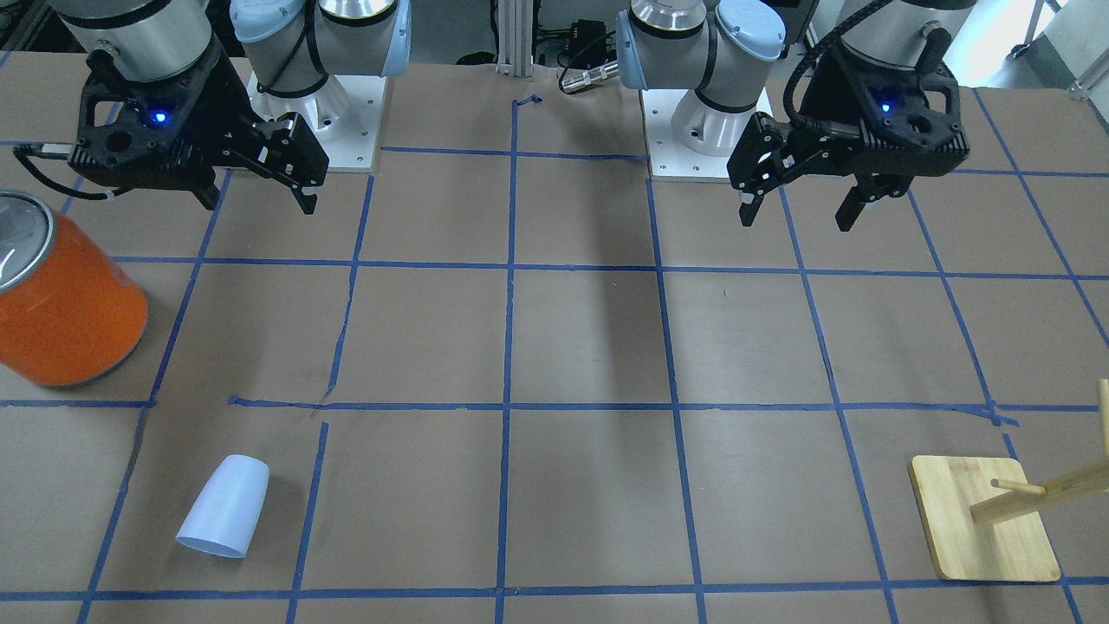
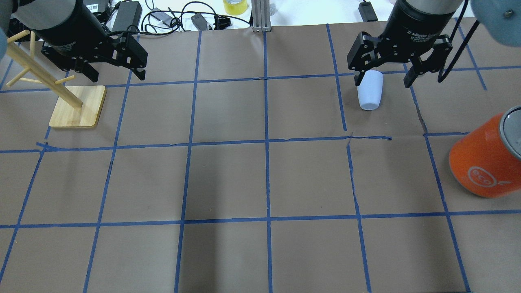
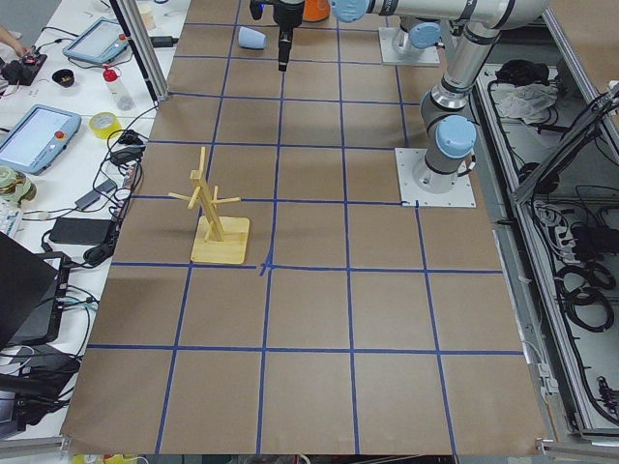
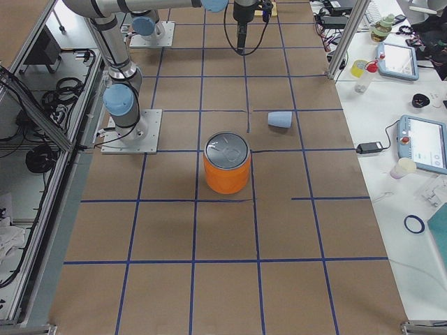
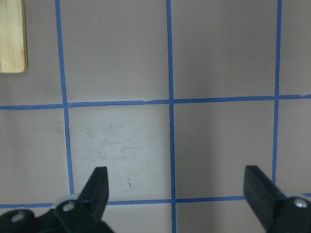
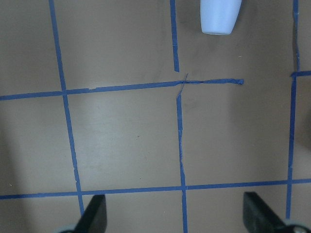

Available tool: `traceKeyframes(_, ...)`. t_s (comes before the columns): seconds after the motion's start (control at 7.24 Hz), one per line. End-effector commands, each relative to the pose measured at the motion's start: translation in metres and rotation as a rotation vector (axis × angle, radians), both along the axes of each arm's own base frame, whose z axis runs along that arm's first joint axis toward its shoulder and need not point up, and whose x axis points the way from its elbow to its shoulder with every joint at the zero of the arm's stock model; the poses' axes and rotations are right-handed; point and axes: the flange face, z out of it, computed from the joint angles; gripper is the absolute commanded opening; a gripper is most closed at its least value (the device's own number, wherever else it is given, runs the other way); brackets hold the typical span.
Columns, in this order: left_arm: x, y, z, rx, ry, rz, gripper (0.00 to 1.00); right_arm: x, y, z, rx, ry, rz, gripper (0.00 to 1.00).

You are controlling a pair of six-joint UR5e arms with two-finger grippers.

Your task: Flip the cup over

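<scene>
Nearest the front camera, the cup lies on its side on the table, on the robot's right half. Its narrow base points toward the robot, apart from the orange can. The right gripper hovers, fingers spread wide, clear of the cup. The left gripper is spread too.

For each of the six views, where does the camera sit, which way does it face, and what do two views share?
Front-facing: across the table, faces the robot; shows left gripper, right gripper.
Overhead: behind the robot, looks forward and down; both grippers.
Exterior left: table end, looks along it; left arm near.
Exterior right: opposite end; right arm near.
Left wrist: looks down; its open gripper.
Right wrist: looks down; its open gripper.
Shared: right wrist and overhead both show the small pale lavender-blue plastic cup.
</scene>
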Motion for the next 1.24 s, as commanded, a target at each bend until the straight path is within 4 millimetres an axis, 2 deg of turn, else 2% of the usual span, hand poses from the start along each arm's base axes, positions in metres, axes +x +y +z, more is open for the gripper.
traceKeyframes(0.0,0.0001,0.0000,0.0000,0.000,-0.001,0.000,1.00,0.0003,0.0002,0.0001,-0.002,-0.001,0.002,1.00)
traceKeyframes(1.11,0.0001,0.0000,0.0000,0.000,-0.001,0.000,1.00,-0.0007,-0.0003,0.0004,-0.011,0.002,-0.001,1.00)
